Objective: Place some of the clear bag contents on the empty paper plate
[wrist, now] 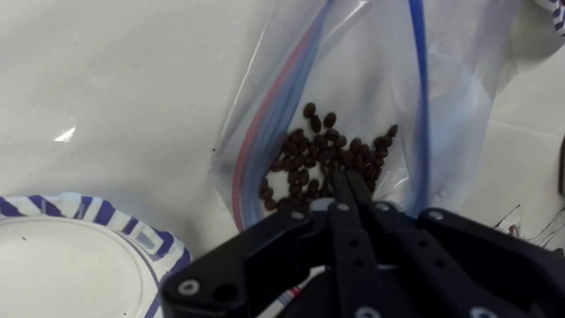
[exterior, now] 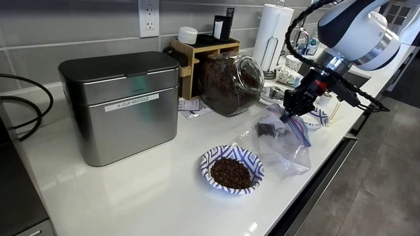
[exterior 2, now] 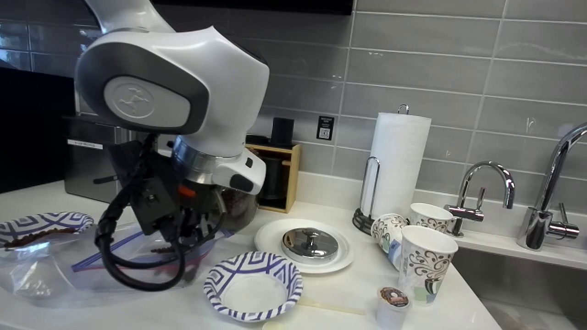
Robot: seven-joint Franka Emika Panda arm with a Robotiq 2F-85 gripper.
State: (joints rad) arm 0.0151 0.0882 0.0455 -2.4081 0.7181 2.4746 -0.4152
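Gripper [wrist: 347, 176], black: fingers pressed together, tips at the spread mouth of the clear bag [exterior: 284, 152], overlapping the beans [wrist: 312, 151] in the wrist view; whether they touch or pinch a bean cannot be told. Beans: dark brown, loose, inside the bag. Clear bag: thin plastic, lying on the counter [exterior: 130, 206], edges striped blue and pinkish red. Arm [exterior 2: 229, 87]: white and grey, over the counter. Small paper plate [exterior 2: 254, 293]: blue-and-white rim, white centre, near the bag. Matching plate [exterior: 258, 171]: just beside the bag, on the side away from the small paper plate, holding a heap of similar beans [exterior: 231, 174]. White plate [exterior 2: 266, 236]: plain, bearing a round silver lid [exterior 2: 310, 251]. Glass jar [exterior: 227, 83]: mouth turned sideways, dark brown contents. Bin [exterior: 130, 118]: metal, black-topped, labelled K-CUP RECYCLE. Wooden shelf [exterior: 187, 85]: beside the jar. Paper towel roll [exterior 2: 399, 165]: upright on a wire stand [exterior 2: 363, 223]. Paper cups [exterior 2: 426, 266]: patterned, two standing, one tilted. Coffee pod [exterior 2: 392, 312]: white, near the cups. Two taps [exterior 2: 465, 212]: chrome, at the sink [exterior 2: 541, 288]
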